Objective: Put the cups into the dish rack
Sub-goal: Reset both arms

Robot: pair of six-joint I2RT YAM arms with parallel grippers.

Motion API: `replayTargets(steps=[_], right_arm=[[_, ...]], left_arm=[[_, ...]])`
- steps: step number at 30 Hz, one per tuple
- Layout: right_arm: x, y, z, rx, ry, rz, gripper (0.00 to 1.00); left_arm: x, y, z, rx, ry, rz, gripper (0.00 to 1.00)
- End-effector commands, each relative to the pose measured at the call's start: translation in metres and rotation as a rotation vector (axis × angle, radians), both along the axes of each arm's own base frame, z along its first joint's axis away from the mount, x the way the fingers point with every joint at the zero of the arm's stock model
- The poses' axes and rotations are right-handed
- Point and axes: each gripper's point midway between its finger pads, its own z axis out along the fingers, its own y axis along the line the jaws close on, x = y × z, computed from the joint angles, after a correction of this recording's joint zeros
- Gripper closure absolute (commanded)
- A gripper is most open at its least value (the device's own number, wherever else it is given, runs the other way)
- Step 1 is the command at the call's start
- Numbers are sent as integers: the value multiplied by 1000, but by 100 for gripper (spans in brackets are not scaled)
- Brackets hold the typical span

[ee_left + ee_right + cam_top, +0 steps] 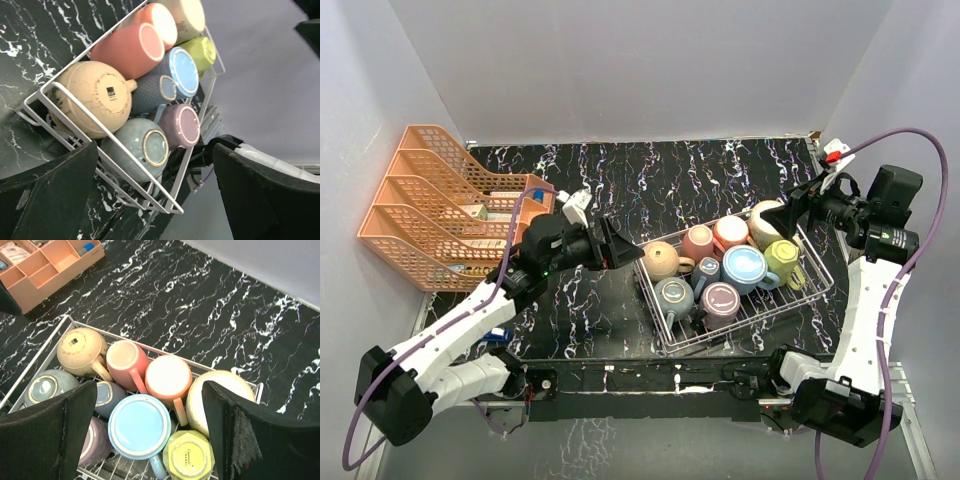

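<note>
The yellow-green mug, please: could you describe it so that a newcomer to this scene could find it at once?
On the black white-veined marble table, find the white wire dish rack on the right side, packed with mugs. At its right end, beside the large light-blue mug and just nearer the arms than the cream mug, sits the yellow-green ceramic mug, the only green one.

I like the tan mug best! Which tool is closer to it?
Left. The left tool hangs open right beside the tan mug, at the dish rack's left end. The right tool is over the opposite end, by the pale yellow mug.
</note>
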Motion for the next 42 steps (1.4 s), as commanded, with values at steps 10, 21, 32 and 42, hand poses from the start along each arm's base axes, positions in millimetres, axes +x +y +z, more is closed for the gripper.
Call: replayTargets(steps=[10,21,32,42], right_arm=[[7,-15,-17,-104,61,1,12],[39,-38,-7,-237,11,32,1],[55,-41,58,-118,-136,-132,1],[59,-43,71,64,54,-231,1]], left_arm=[[13,21,42,32,-97,115,10],[67,19,91,178,-383,169,3],[79,8,97,162,-227,196,3],[79,21,123,118,-108,307,3]])
